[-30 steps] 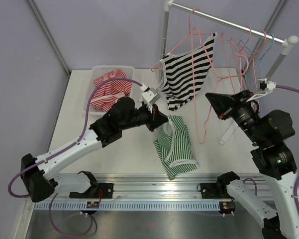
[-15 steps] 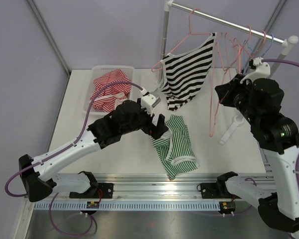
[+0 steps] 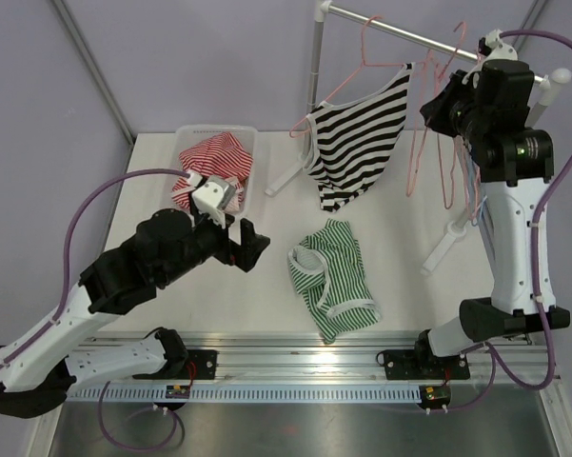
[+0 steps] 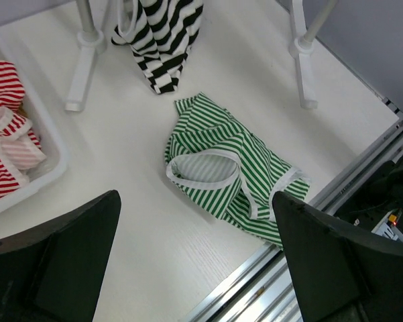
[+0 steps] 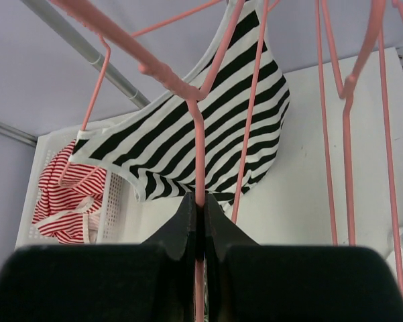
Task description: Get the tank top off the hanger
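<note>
A green-striped tank top [image 3: 333,278] [image 4: 221,161] lies crumpled on the white table, free of any hanger. My left gripper [image 3: 250,246] [image 4: 194,198] hovers just left of it, open and empty. An empty pink hanger [image 3: 428,143] [image 5: 200,147] dangles near the right end of the rail, pinched in my shut right gripper [image 3: 436,103] [image 5: 201,204]. A black-and-white striped tank top [image 3: 357,143] [image 5: 208,127] still hangs from another pink hanger on the rail [image 3: 400,33].
A white basket [image 3: 186,135] at the back left holds red-striped garments [image 3: 209,164]. The rack's feet [image 3: 284,176] [image 3: 443,249] rest on the table. More pink and blue hangers [image 3: 457,181] hang by the rail's right end. A metal track runs along the near edge.
My left gripper opened, dropped the green-striped tank top onto the table and drew back to the left. My right arm moved back with the empty pink hanger to the rail.
</note>
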